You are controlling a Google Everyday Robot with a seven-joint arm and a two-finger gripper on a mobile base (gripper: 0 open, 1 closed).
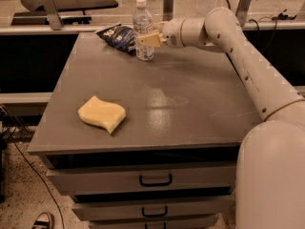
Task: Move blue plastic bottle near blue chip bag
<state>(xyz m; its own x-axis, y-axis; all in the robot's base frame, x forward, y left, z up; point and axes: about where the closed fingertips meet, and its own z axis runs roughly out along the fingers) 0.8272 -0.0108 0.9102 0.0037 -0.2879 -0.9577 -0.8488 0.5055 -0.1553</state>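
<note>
The blue plastic bottle [143, 18] stands upright at the far edge of the grey table [190, 104], clear with a white cap. The blue chip bag [116, 36] lies just left of it, almost touching. My gripper [148, 39] reaches in from the right at the bottle's label height, and its beige fingers are shut on the bottle. The bottle's base is on or just above the tabletop.
A pale yellow wavy sponge [101, 113] lies at the front left of the table. Drawers with black handles [155, 180] sit below the tabletop. My white arm [248, 66] spans the table's right side. A shoe [42, 221] is on the floor at the lower left.
</note>
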